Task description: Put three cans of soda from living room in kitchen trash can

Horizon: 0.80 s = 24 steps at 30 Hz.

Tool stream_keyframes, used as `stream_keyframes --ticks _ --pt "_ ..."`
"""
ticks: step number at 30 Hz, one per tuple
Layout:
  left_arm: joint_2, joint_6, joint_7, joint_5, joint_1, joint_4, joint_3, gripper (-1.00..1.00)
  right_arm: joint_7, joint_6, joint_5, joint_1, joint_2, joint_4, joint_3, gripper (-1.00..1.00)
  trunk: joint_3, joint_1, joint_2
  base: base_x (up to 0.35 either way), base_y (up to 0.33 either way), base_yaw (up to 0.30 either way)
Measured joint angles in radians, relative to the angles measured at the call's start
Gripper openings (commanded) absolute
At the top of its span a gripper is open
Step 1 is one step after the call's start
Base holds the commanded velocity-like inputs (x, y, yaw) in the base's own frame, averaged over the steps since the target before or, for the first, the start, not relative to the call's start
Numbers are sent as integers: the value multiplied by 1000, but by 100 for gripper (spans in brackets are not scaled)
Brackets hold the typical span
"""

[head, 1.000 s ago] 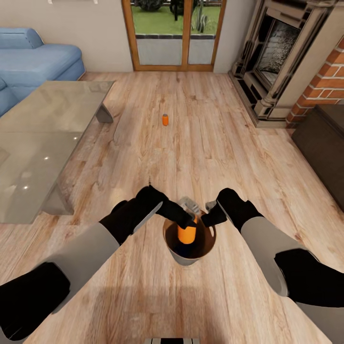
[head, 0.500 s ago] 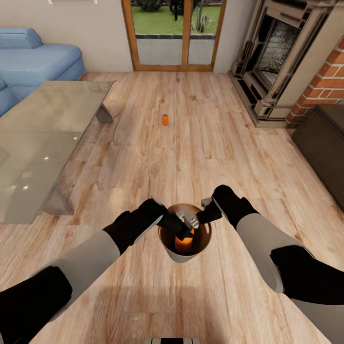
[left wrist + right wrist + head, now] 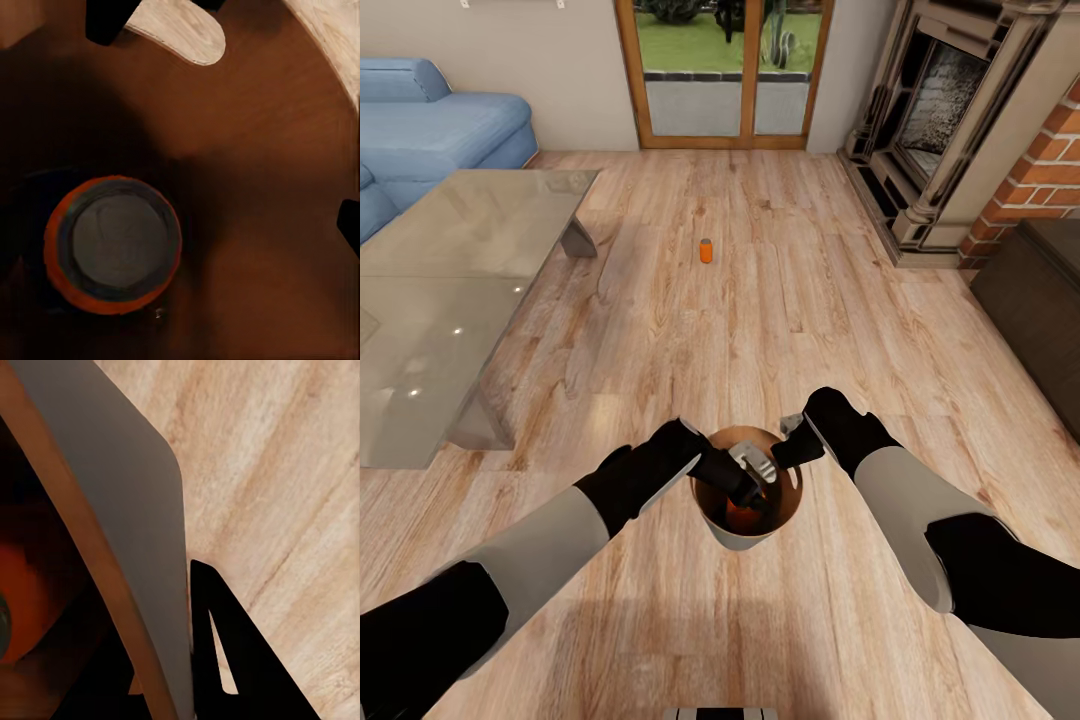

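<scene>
The robot stands on a wood-plank floor (image 3: 780, 300) in the living room, with the trash can (image 3: 745, 535) held up in front of its trunk between both arms. The right gripper (image 3: 792, 440) is closed on the far right part of the can's rim, and the right wrist view shows a dark finger (image 3: 225, 652) pressed flat against the grey outer wall (image 3: 127, 510), the coppery inner wall on the other side of it. The left gripper (image 3: 752, 470) reaches down into the mouth of the trash can; its fingers are spread apart and hold nothing. Beneath it, at the bottom of the bucket, one soda can (image 3: 740, 512) stands upright, and the left wrist view looks straight down on its grey top ringed in orange (image 3: 112, 244), free of the fingers and close to the brown inner wall. A second soda can (image 3: 706, 250) stands upright on the bare floor well ahead, between the long glass-topped low table (image 3: 450, 290) on the left and the stone fireplace (image 3: 950, 120) on the right. Beyond it are the wood-framed glass doors (image 3: 722, 70), and a light blue sofa (image 3: 430, 130) sits behind the table.
</scene>
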Motion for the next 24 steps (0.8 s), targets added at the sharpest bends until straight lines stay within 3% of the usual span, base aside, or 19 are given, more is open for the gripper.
stream_keyframes --ticks 5,7,9,11,12,13,14,17,18,19,20,21,22,23,24 --pt "7 3 -5 2 2 -96 5 100 1 0 3 0 -2 4 -2 -100 0 0 0 0 0 0" --pt "29 7 -8 2 13 -160 8 100 2 2 -5 0 -4 16 -2 -100 0 0 0 0 0 0" --pt "59 9 -9 4 25 -220 10 100 1 1 -2 0 -6 20 -3 -100 0 0 0 0 0 0" --pt "123 10 -12 18 47 -321 22 100 0 -1 5 0 -10 23 -2 -100 0 0 0 0 0 0" --pt "165 10 -14 35 62 -377 48 100 0 -1 7 0 -11 24 -2 -100 0 0 0 0 0 0" --pt "188 10 -16 47 71 -406 68 100 0 -1 8 0 -12 24 -2 -100 0 0 0 0 0 0" --pt "230 11 -20 65 91 -462 116 100 0 -1 5 0 -13 25 -3 -100 0 0 0 0 0 0" --pt "316 14 -37 94 139 -575 217 100 1 1 -2 0 -14 25 -4 -100 0 0 0 0 0 0" --pt "370 13 -59 101 174 -642 285 100 1 1 -5 0 -16 25 -5 -100 0 0 0 0 0 0" --pt "404 11 -76 105 199 -673 337 100 1 2 -9 1 -21 25 -5 -100 0 0 0 0 0 0" --pt "416 10 -83 107 214 -684 367 100 1 2 -7 1 -25 25 -6 -100 0 0 0 0 0 0" --pt "435 2 -87 99 261 -698 460 100 2 5 -22 2 -41 25 -8 -100 0 0 0 0 0 0" --pt "440 -3 -81 94 280 -698 497 100 1 2 -11 2 -49 25 -6 -100 0 0 0 0 0 0" --pt "444 -46 -30 51 324 -682 580 100 3 6 -25 2 -75 26 -8 -100 0 0 0 0 0 0" --pt "444 -69 1 34 340 -671 603 100 2 0 -4 3 -87 26 -6 -100 0 0 0 0 0 0"
